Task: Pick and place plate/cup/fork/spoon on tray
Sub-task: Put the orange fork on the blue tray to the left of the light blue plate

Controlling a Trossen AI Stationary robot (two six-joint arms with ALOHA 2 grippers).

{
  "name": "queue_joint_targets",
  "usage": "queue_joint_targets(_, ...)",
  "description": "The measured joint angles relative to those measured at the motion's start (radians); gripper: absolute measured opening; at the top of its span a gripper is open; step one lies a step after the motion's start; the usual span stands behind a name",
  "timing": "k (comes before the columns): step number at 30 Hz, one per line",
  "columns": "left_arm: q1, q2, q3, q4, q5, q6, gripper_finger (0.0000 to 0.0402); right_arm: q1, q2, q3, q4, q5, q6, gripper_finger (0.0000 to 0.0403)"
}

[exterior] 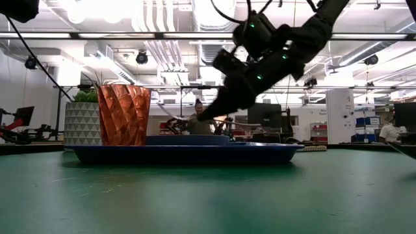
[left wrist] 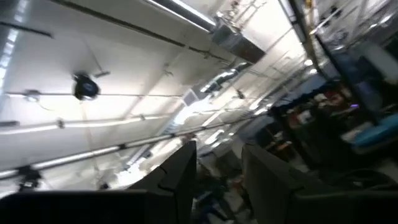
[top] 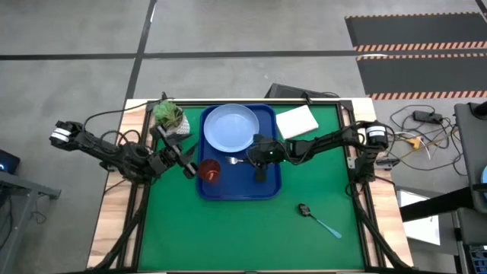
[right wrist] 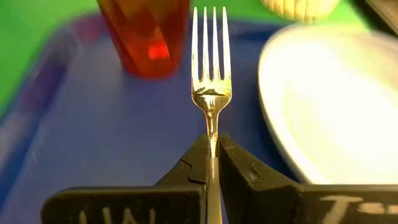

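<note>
The tray [top: 268, 186] holds the plate [top: 231, 126] and cup [top: 210, 170] — the right gripper [right wrist: 212, 155] pinches the fork [right wrist: 211, 56] over it. The left gripper [top: 185, 156], fingers spread, waits beside the tray; the spoon [top: 318, 218] lies on the mat [top: 228, 232].

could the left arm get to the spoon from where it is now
Probably not easily. The spoon lies on the green mat on the right arm's side, past the tray, far from the left tool. Nothing blocks it, but the right tool, shut on the fork, is nearer.
</note>
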State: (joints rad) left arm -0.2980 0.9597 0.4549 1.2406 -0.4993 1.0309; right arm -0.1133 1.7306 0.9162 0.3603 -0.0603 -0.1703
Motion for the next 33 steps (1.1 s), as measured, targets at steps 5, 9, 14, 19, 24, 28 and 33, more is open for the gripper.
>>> queue_joint_targets(5, 0.01, -0.001, -0.005, 0.063, -0.008, 0.024, 0.0109, -0.004, 0.054, 0.057, -0.011, -0.044, 0.007, 0.0009)
queue_joint_targets(9, 0.016, 0.005, -0.015, 0.058, -0.01, 0.05, 0.0109, -0.007, 0.094, 0.1, -0.099, -0.045, 0.01, 0.0009)
queue_joint_targets(14, 0.023, 0.007, -0.016, 0.061, -0.009, 0.051, 0.0109, -0.028, 0.104, 0.13, -0.183, -0.043, 0.028, 0.0009)
queue_joint_targets(19, 0.03, 0.008, -0.016, 0.06, -0.009, 0.051, 0.0109, -0.035, 0.1, 0.125, -0.184, -0.05, 0.022, 0.0009)
queue_joint_targets(24, 0.03, 0.008, -0.016, 0.06, -0.009, 0.051, 0.0109, -0.04, 0.104, 0.114, -0.184, -0.044, 0.016, 0.0009)
queue_joint_targets(28, 0.03, 0.008, -0.018, 0.06, -0.009, 0.05, 0.0109, -0.04, 0.104, 0.107, -0.184, -0.046, 0.014, 0.0009)
queue_joint_targets(33, 0.03, 0.008, -0.019, 0.06, -0.01, 0.05, 0.0109, -0.048, 0.108, 0.107, -0.181, -0.041, -0.005, 0.0009)
